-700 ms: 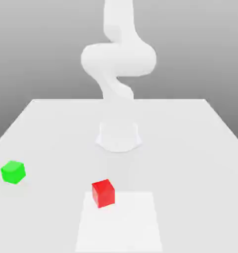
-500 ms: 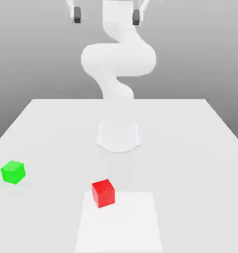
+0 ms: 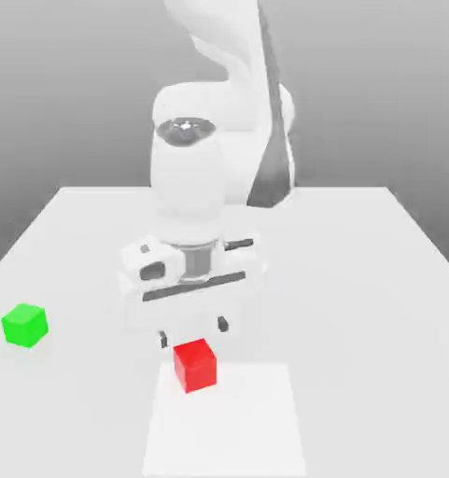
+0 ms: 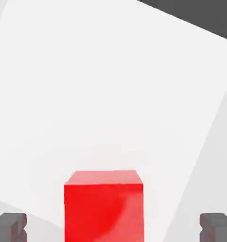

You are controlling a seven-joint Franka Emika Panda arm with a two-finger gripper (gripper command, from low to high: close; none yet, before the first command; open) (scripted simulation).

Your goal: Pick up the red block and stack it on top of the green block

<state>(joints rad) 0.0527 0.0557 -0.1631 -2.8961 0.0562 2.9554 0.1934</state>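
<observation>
Fingers (image 4: 113,227) spread apart straddle red block (image 4: 104,205); rigid, light, smooth-faced cube, best gripped on opposite side faces; green block (image 3: 24,325) at nine o'clock.

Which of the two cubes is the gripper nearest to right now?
The red block: the open gripper hangs just above it. The green block sits alone, far toward the exterior view's left.

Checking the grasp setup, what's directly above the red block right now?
The open gripper hangs just over the red block, fingertips apart on both sides. Nothing rests on its top face.
</observation>
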